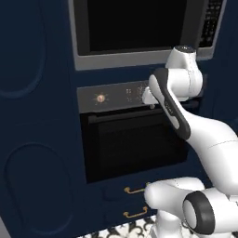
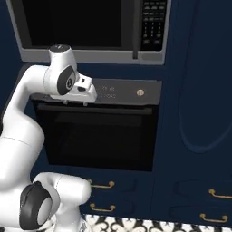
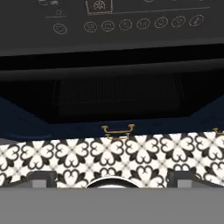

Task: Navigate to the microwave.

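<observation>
The microwave (image 1: 139,28) is built into the dark blue cabinet wall straight ahead, high up, with a silver-grey frame and a big black glass door. The right base view shows the microwave (image 2: 72,22) with its dark vertical handle (image 2: 136,27) and button panel (image 2: 154,22) at the right. My gripper (image 1: 151,106) hangs below it, in front of the oven's control strip, pointing down. From the right side the gripper (image 2: 75,103) holds nothing. In the hand view the gripper (image 3: 112,178) is open, its fingertips (image 3: 41,177) spread wide over the floor.
A black oven (image 1: 135,144) with a grey knob panel and horizontal handle sits directly under the microwave, also seen as the oven (image 2: 97,136). Blue drawers with gold pulls (image 2: 102,185) lie beneath. Tall blue cabinet doors (image 2: 199,99) flank both sides. Black-and-white patterned floor tiles (image 3: 109,153) run to the cabinet base.
</observation>
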